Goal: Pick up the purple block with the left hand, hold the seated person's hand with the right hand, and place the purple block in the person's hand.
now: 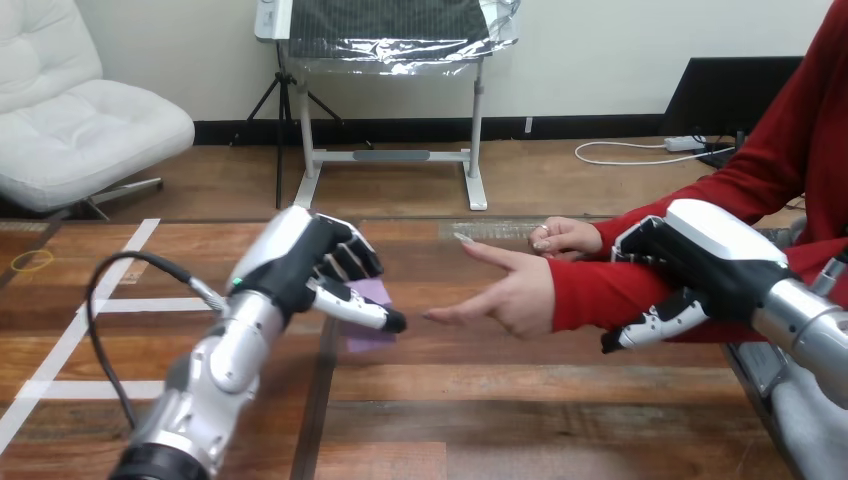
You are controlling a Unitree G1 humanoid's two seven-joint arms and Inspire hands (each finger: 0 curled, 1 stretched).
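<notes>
Purple block point(368, 338) is over the table point(520, 400) at the left hand point(300, 262), showing just past that hand's inner edge. What shows of its long axis seems to run away from the robot. Whether this hand has closed on the block or only covers it, I cannot tell. The person's hand point(515, 290) waits open just beyond the left hand's inner side, fingertips pointing at it and nearly meeting it. The right hand point(700, 260) is wrapped round the person's forearm point(600, 290), fingers over it, thumb point(650, 322) beneath. The coming carry looks like a short sideways move inward from the left hand.
</notes>
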